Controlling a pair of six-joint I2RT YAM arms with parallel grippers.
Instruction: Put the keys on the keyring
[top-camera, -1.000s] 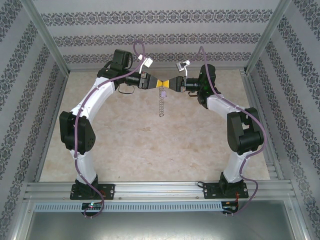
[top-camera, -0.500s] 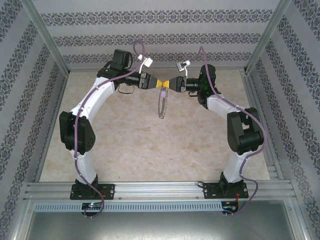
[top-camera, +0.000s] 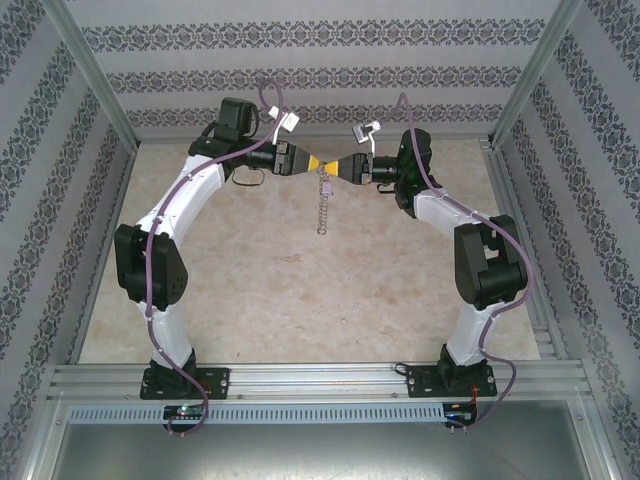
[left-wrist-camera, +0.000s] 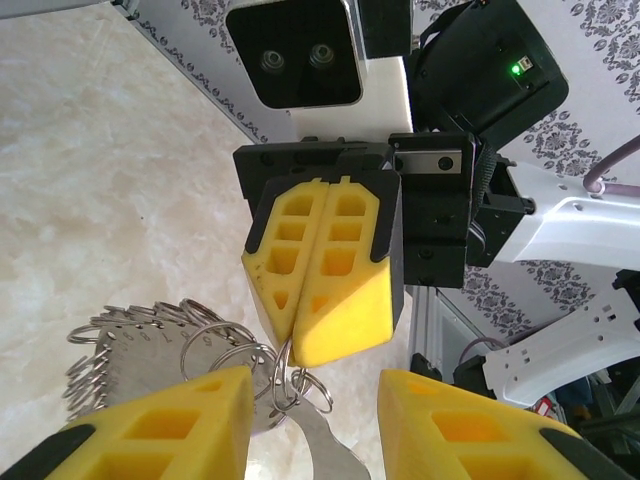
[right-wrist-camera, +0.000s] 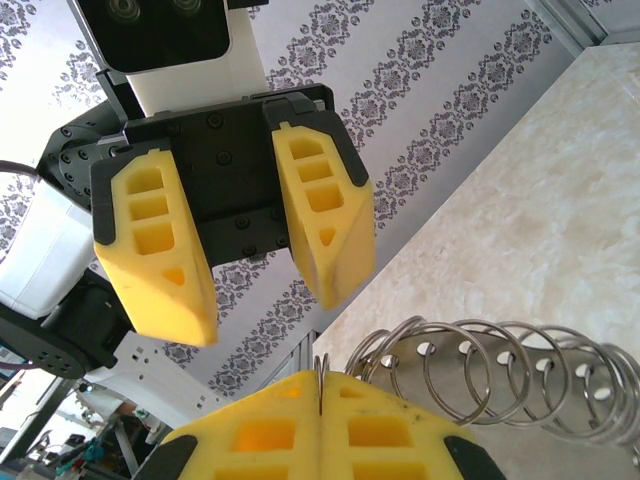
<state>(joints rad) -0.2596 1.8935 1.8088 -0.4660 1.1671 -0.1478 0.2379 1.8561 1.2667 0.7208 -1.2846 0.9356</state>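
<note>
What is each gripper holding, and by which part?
The right gripper pinches the keyring by the top of its wire hoop; the open left gripper holds nothing.

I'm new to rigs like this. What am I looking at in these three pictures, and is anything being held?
Two white robot arms are bolted at the near edge of a marbled table. One picture looks down on both arms from above. The other two come from a camera on each wrist, so that arm's own yellow fingers show along the bottom edge. The right tool is shut, pinching the thin wire keyring. The keys dangle from the keyring above the table. The left tool faces the right one tip to tip, open and holding nothing.
</note>
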